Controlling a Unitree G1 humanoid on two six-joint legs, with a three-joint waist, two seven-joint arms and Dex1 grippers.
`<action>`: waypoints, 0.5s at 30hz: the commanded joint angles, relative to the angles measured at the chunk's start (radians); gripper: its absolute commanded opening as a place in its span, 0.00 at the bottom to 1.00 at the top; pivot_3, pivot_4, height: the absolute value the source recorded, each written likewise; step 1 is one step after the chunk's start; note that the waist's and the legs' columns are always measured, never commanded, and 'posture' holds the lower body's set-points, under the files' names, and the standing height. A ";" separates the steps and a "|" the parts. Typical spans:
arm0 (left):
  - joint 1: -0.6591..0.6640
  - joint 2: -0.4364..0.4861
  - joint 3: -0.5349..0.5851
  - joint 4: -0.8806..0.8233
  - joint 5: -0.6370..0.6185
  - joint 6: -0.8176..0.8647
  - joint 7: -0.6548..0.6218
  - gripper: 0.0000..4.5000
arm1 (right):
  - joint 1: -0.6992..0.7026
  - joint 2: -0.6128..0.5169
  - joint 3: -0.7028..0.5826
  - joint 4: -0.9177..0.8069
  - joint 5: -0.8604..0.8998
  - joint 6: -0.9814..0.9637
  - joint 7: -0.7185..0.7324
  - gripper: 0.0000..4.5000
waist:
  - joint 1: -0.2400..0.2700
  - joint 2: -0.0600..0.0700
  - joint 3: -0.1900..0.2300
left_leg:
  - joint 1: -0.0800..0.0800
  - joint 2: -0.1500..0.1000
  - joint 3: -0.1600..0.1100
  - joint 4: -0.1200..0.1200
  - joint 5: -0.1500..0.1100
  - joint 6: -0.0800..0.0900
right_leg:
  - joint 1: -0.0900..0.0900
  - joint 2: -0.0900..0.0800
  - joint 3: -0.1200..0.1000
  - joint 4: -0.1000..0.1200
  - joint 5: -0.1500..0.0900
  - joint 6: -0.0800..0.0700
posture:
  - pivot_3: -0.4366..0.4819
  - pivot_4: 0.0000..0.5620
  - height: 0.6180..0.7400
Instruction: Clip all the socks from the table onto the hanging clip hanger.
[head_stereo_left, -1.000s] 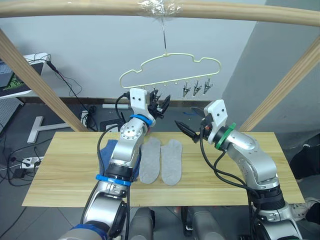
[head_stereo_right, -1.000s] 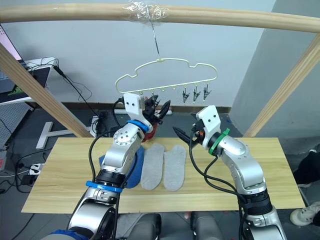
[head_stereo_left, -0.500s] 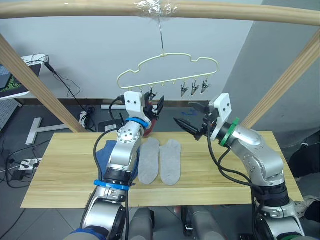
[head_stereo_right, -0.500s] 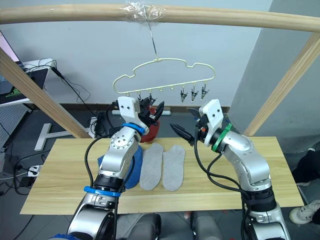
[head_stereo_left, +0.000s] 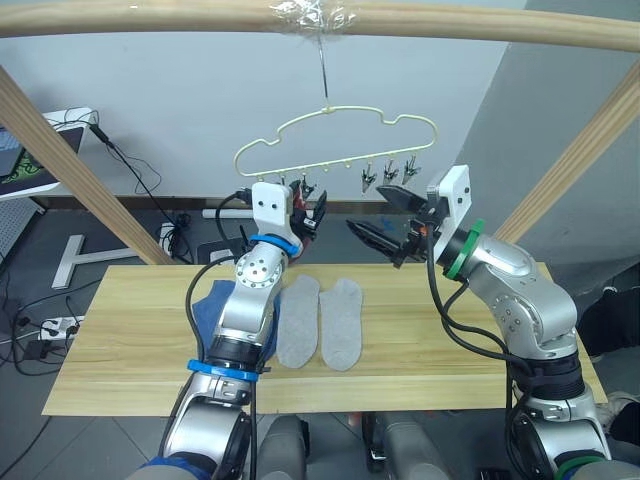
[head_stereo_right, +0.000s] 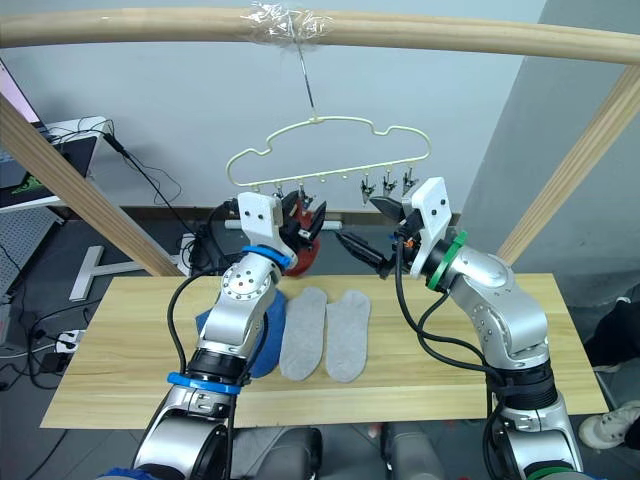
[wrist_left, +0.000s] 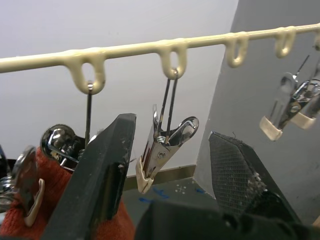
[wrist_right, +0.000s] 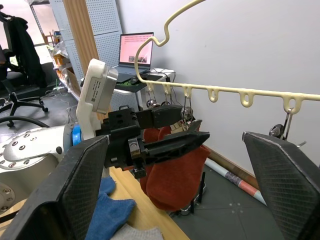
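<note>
- The hanger (head_stereo_left: 335, 140) hangs by its hook from the wooden pole (head_stereo_left: 150, 18) above the tabletop (head_stereo_left: 130, 330). Its wire is thin and, by judgement, swings at a light push.
- The left tool (wrist_left: 172, 165) is raised to the hanger's left clips, fingers spread, with one empty metal clip (wrist_left: 165, 147) hanging between them, untouched.
- A red sock (wrist_right: 172, 172) hangs just beside that clip at the left end of the hanger. It appears to be clipped there, though the bite itself is not clear.
- The right tool (head_stereo_left: 385, 215) is released and empty, held up just below the three right-hand clips (head_stereo_left: 391, 172).
- Two grey socks (head_stereo_left: 320, 320) lie flat side by side on the tabletop. Two blue socks lie side by side to their left, partly behind the left arm.
- Handling, judged: the socks are light, soft and limp, and will fold and droop once lifted. A pinch at the cuff edge leaves a short flap of fabric free for the clip.
- The clips are small, sprung and smooth. They likely need a squeeze at the upper ends while the hanger is steadied.
</note>
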 joint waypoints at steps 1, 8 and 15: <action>-0.018 -0.009 -0.004 -0.041 0.013 -0.028 0.012 0.59 | -0.017 -0.005 -0.017 -0.046 0.029 -0.003 0.000 1.00 | 0.000 0.000 0.000 | 0.000 0.000 0.000 0.000 0.000 0.000 | 0.000 0.000 0.000 0.000 0.000 0.000 | 0.44 0.41 1.00; -0.025 -0.001 -0.001 -0.036 0.039 -0.043 0.024 0.59 | -0.019 -0.010 -0.017 -0.043 0.035 -0.008 -0.001 1.00 | 0.000 0.000 0.000 | 0.000 0.000 0.000 0.000 0.000 0.000 | 0.000 0.000 0.000 0.000 0.000 0.000 | 0.44 0.41 1.00; -0.031 -0.001 0.007 -0.032 0.044 -0.052 0.036 0.59 | -0.019 -0.016 -0.016 -0.040 0.040 -0.011 -0.002 1.00 | 0.000 0.000 0.000 | 0.000 0.000 0.000 0.000 0.000 0.000 | 0.000 0.000 0.000 0.000 0.000 0.000 | 0.44 0.41 1.00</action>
